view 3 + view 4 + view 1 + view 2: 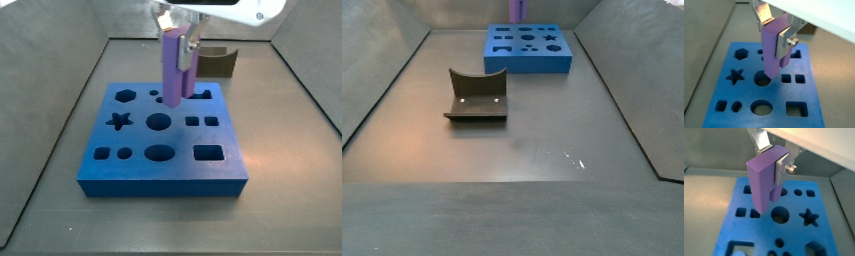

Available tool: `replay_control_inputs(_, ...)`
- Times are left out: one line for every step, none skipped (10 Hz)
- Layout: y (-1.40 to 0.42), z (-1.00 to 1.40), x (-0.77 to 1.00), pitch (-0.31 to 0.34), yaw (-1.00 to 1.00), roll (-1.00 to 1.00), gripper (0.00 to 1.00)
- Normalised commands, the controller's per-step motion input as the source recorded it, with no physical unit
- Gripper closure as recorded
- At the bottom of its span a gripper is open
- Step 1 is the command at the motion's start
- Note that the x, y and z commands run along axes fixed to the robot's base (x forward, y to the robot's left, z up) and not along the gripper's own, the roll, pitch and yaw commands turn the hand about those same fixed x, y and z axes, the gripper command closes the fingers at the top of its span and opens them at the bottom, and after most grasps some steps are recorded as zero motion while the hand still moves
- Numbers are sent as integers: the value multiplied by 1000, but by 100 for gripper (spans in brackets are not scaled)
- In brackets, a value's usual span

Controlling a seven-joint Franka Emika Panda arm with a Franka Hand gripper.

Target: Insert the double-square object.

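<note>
Closest to the wrist cameras, the silver two-finger gripper (774,31) clamps the upper part of the tall lilac double-square object (772,50), which hangs upright over the flat blue block with shaped holes (160,135). Its lower end is above the block's middle holes. Well apart stands a dark grey curved holder (477,95).

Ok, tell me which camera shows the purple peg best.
A side view: the purple peg shows at full length, upright in the gripper above the blue block. Both wrist views show it close but foreshortened, looking down its length. The remaining side view catches only a tiny bit at the frame's top edge.
</note>
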Motion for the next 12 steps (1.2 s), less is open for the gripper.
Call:
replay_control_inputs(0,-657,657,-36,-577,187,100)
replay_control_inputs(0,-637,580,-34,-643,189,100)
replay_control_inputs(0,-629,666,-27,-563,191,100)
replay_control_inputs(0,-520,629,-29,-594,167,100)
replay_control_inputs(0,-283,517,-14,-683,71,100)
replay_control_inputs(0,-77,437,0,-749,0,100)
replay_control_inputs(20,-17,260,0,-891,0,100)
replay_control_inputs(0,-211,0,0,-1000,9,100)
replay_control_inputs(0,-260,0,0,-1000,20,100)
replay_control_inputs(0,-334,-9,0,-1000,53,100)
replay_control_inputs(0,-357,-29,0,-1000,67,100)
replay_control_inputs(0,-386,-43,11,-1000,87,100)
